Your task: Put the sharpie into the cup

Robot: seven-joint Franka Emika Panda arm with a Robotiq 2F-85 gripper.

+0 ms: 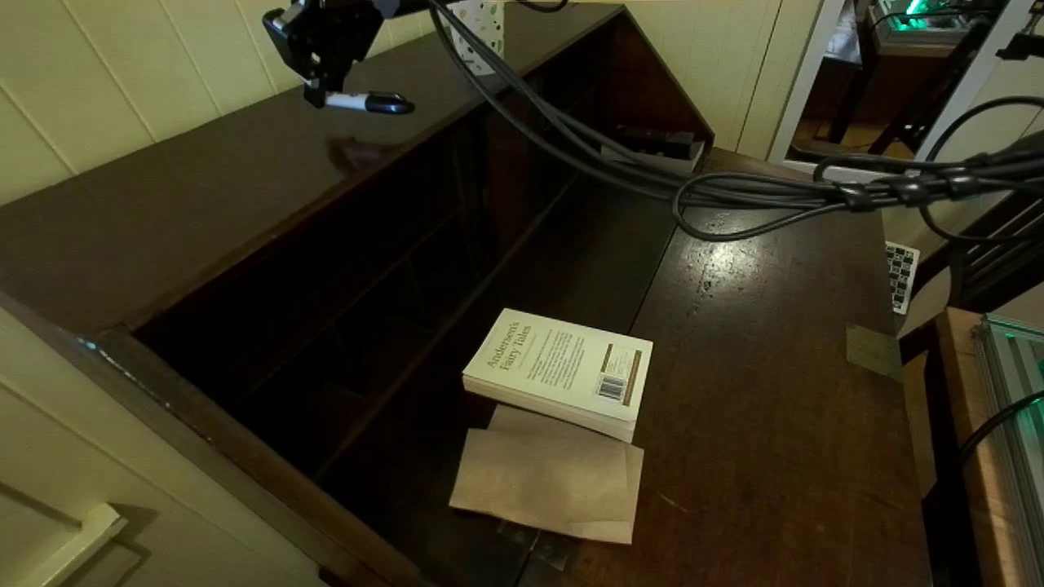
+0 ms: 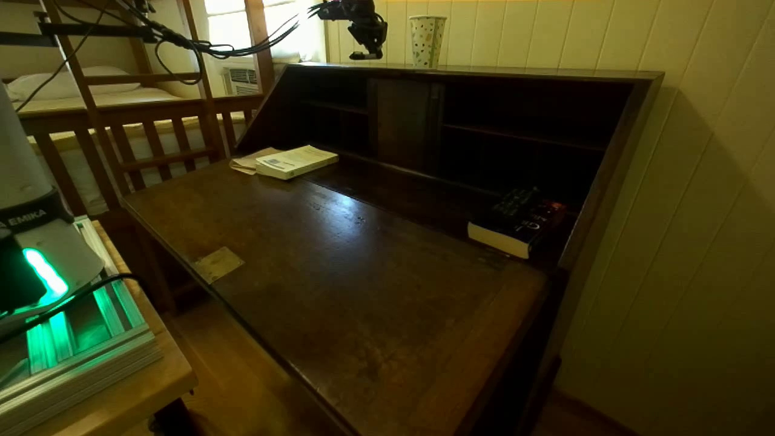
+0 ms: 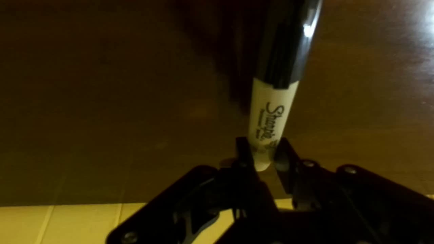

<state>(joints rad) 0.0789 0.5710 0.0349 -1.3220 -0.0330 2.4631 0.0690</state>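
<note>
My gripper (image 1: pixel 316 94) is shut on the sharpie (image 1: pixel 371 103) and holds it by its light end, above the desk's top ledge. The sharpie lies nearly level, with its black cap pointing away from the fingers. In the wrist view the sharpie (image 3: pixel 271 101) sits between the two fingertips (image 3: pixel 262 151), its label showing. The white speckled cup (image 1: pixel 483 33) stands upright on the same ledge, apart from the gripper; cables partly cover it and its top is cut off. It shows whole in an exterior view (image 2: pixel 427 42), with the gripper (image 2: pixel 367 54) beside it. The cup is out of the wrist view.
A pale book (image 1: pixel 563 367) and brown paper (image 1: pixel 546 485) lie on the desk (image 1: pixel 775 367). A dark book (image 2: pixel 514 224) lies at the desk's other end. Arm cables (image 1: pixel 603 163) hang over the desk. A panelled wall (image 2: pixel 521 36) rises behind the ledge.
</note>
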